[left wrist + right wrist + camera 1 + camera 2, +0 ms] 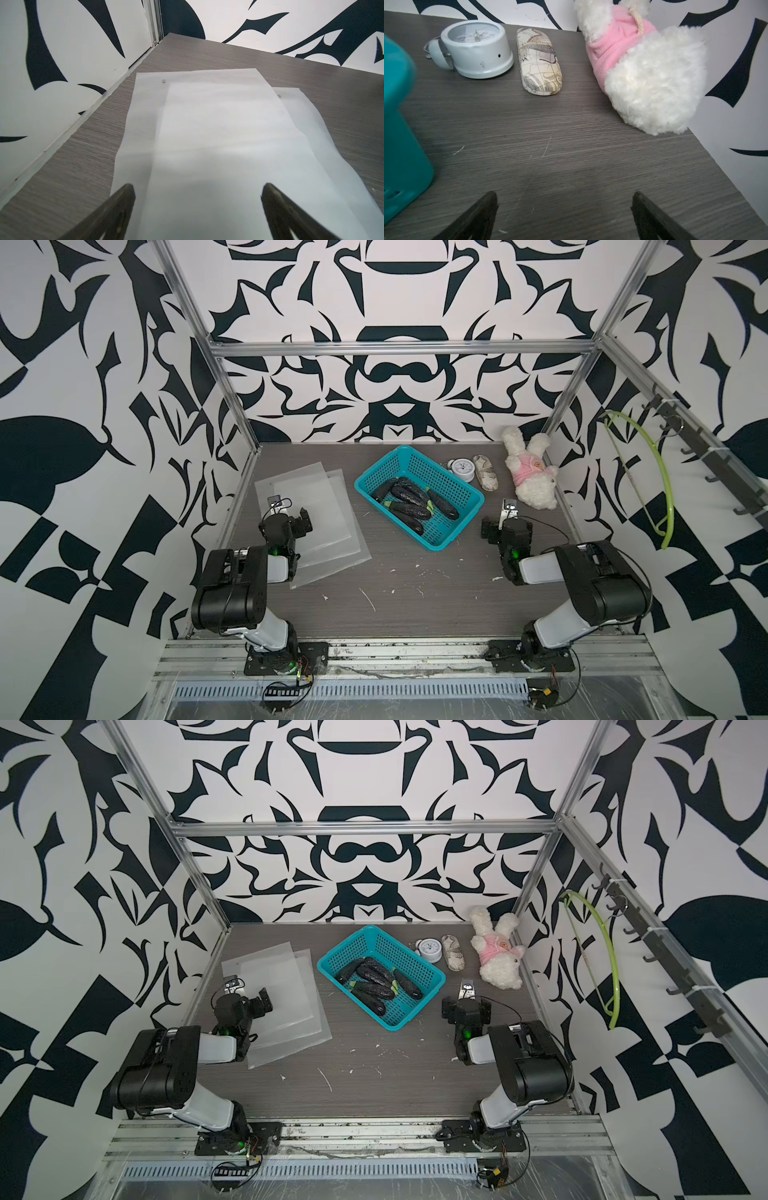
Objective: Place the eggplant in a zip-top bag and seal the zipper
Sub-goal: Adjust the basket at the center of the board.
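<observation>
Several eggplants (409, 502) lie in the basket (440, 548) at the middle of the table (415, 605), apart from the bags (324, 510) stacked flat on the left side. Both sets of jaws are spread wide and hold nothing. The left gripper (198, 187) hangs over the bags, the right gripper (564, 194) over bare table beside the basket.

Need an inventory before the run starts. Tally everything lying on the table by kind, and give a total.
Zip-top bags: 2, overlapping
Eggplants: 6, piled together, so approximate
Basket: 1
Alarm clock: 1
Glasses case: 1
Plush toy: 1
Total: 12
</observation>
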